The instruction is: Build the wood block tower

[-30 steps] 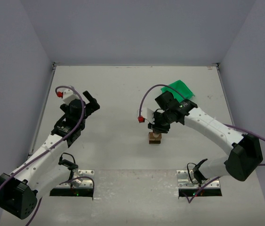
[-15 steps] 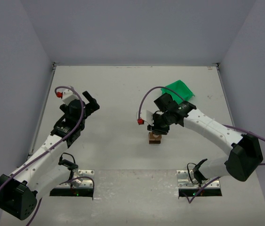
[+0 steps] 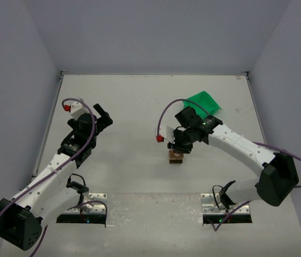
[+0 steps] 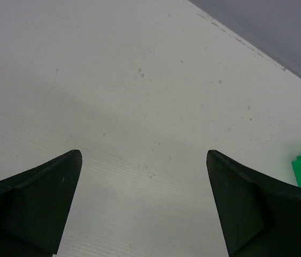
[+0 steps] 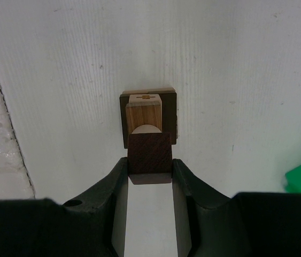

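The wood block tower (image 3: 176,157) is standing on the desk (image 3: 134,107), a little right of the middle and nearer the arms than the far wall. In the right wrist view the wood block tower (image 5: 146,115) is showing a flat dark brown square at the bottom with a light tan cube sitting on it. A pale rounded piece is peeking out at the cube's near side, half hidden.

Just in front of it, a dark brown block (image 5: 149,152) is sitting between the right arm's jaws. They are closing partway on its two sides and gripping it. Whether this block is touching the tower cannot be told. The right arm (image 3: 236,144) is reaching in from the right, its wrist hanging directly over the stack.

Behind and to the right, a green bin (image 3: 203,101) is lying near the far right of the desk, apart from the tower.

The left arm (image 3: 59,160) is resting well off to the left. Its jaws are spreading fully wide over bare desk and holding nothing.
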`<state>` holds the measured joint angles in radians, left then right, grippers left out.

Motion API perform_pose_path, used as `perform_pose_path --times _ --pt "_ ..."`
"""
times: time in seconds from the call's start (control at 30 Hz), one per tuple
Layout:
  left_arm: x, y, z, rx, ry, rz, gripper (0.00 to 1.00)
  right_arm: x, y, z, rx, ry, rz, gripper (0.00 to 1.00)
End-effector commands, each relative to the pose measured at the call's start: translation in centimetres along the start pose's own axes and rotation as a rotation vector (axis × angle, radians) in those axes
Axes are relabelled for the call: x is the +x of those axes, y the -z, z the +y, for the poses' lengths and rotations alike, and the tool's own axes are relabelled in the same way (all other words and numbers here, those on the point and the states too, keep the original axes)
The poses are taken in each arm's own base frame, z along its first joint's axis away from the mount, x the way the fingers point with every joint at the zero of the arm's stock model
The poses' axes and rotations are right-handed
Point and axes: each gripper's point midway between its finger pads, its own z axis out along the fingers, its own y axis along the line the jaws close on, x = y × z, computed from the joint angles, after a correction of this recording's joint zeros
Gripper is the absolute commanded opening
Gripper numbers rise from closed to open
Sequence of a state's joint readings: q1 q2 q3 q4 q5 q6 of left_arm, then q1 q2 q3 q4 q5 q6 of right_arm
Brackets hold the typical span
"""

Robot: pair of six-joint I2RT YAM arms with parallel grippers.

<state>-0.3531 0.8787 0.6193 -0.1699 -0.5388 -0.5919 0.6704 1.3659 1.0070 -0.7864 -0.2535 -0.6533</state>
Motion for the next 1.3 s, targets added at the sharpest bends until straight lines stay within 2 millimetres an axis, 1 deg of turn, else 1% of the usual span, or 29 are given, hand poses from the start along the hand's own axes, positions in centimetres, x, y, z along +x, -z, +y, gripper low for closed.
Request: perform_pose_path --times 0.0,0.17,0.4,0.73,1.1,1.27 --pt "-2.17 0.16 -0.99 0.022 0.039 -0.051 1.0 -0.89 0.26 -0.35 0.021 0.016 -0.037 0.22" --pt "-2.21 0.18 -0.96 0.021 0.041 -0.052 1.0 -1.02 0.24 -0.6 0.033 0.016 -0.043 0.22" --pt "-2.05 0.21 -0.85 0.021 0.041 -0.05 1.0 -1.02 0.15 -0.17 0.015 0.019 -0.049 0.23" --pt "-1.86 0.1 -0.9 0.022 0.038 -0.043 1.0 -1.02 0.07 -0.25 0.016 0.017 -0.048 0.29" --pt "-1.87 0.21 -1.01 0.03 0.04 -0.042 1.0 -1.04 0.16 -0.52 0.031 0.016 -0.047 0.31" --pt "-1.88 0.23 -1.09 0.034 0.04 -0.04 1.0 -0.93 0.1 -0.43 0.027 0.012 -0.043 0.33"
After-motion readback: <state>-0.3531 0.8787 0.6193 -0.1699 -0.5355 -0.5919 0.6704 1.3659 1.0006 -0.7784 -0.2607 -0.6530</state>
